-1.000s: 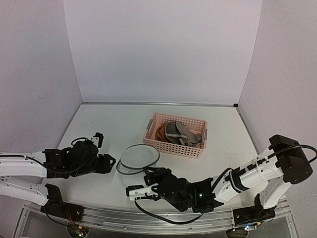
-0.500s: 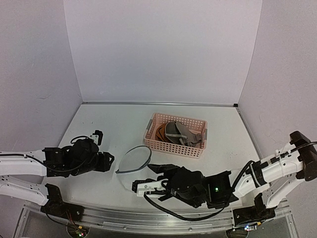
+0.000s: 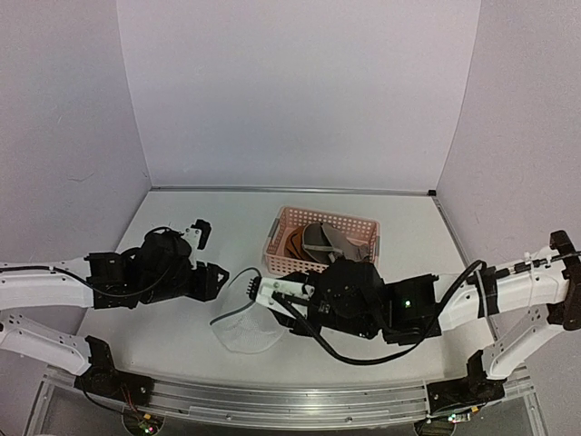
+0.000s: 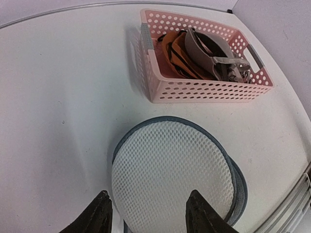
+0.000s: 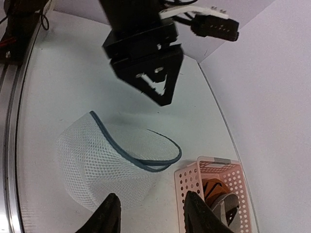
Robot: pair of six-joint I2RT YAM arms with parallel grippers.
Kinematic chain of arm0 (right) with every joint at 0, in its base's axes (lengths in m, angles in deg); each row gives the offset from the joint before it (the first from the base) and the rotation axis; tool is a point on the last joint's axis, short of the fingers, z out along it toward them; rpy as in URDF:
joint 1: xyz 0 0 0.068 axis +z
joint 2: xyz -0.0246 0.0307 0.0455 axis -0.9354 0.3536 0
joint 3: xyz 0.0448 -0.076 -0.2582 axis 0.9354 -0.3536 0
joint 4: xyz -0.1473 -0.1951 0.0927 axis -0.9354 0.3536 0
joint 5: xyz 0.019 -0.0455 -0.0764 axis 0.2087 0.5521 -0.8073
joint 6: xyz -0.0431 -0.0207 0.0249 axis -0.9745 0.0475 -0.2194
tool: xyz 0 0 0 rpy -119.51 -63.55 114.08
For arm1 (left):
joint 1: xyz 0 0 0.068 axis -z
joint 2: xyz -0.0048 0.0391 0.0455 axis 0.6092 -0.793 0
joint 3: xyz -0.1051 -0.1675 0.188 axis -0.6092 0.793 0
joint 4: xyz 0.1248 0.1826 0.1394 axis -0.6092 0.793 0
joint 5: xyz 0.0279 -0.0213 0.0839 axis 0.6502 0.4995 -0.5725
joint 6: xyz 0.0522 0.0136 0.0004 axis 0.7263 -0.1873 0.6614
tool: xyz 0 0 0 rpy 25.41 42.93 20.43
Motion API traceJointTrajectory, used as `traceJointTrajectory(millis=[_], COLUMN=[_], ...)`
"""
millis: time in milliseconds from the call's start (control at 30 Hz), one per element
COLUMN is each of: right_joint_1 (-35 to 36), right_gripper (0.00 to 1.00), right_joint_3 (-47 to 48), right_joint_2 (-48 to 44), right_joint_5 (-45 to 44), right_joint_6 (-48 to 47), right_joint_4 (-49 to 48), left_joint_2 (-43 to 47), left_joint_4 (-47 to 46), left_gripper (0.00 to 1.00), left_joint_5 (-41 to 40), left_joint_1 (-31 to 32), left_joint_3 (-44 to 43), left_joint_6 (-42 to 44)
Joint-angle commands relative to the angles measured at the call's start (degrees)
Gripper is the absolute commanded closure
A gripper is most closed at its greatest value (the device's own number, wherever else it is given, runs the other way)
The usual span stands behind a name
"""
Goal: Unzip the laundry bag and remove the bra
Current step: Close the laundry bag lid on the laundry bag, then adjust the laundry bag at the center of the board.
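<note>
The laundry bag (image 3: pixel 241 327) lies slack on the table, its dark rim (image 3: pixel 234 309) bent up and its mouth open. It fills the lower middle of the left wrist view (image 4: pixel 170 179) and shows in the right wrist view (image 5: pixel 99 160). The bra (image 3: pixel 325 242), grey with orange inside, lies in the pink basket (image 3: pixel 309 269); it also shows in the left wrist view (image 4: pixel 201 51) and the right wrist view (image 5: pixel 224 199). My left gripper (image 3: pixel 216 278) is open and empty just left of the bag (image 4: pixel 150 218). My right gripper (image 3: pixel 260 292) is open and empty above the bag's right side (image 5: pixel 151 213).
The pink perforated basket (image 4: pixel 204 90) stands behind the bag, right of centre, and shows low in the right wrist view (image 5: pixel 187 191). The two grippers face each other closely over the bag; my left gripper (image 5: pixel 155 82) shows in the right wrist view. Walls close the back and sides.
My right gripper has swung from the table's front edge up and back to over the bag. My left gripper has moved right towards the bag. The bag's rim has shifted and bent up.
</note>
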Motion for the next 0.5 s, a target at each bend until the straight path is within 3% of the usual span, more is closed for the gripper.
traceJointTrajectory(millis=[0, 300, 467], right_joint_1=[-4.09, -9.09, -10.74], right_gripper=[0.61, 1.0, 1.0], right_joint_3=[6.35, 15.29, 17.73], right_joint_2=[0.15, 10.36, 16.51], right_joint_5=[7.77, 15.17, 15.0], right_joint_6=[12.82, 32.7, 36.95], right_joint_4=[2.65, 3.7, 2.5], left_joint_2=[-3.08, -6.2, -6.6], left_joint_4=[-5.4, -8.36, -8.41], left_gripper=[0.48, 0.59, 0.6], left_joint_5=[7.33, 12.1, 10.84], left_joint_1=[0.15, 0.15, 0.1], left_joint_3=[-0.95, 1.32, 3.07], left_joint_6=[1.32, -0.57, -2.36])
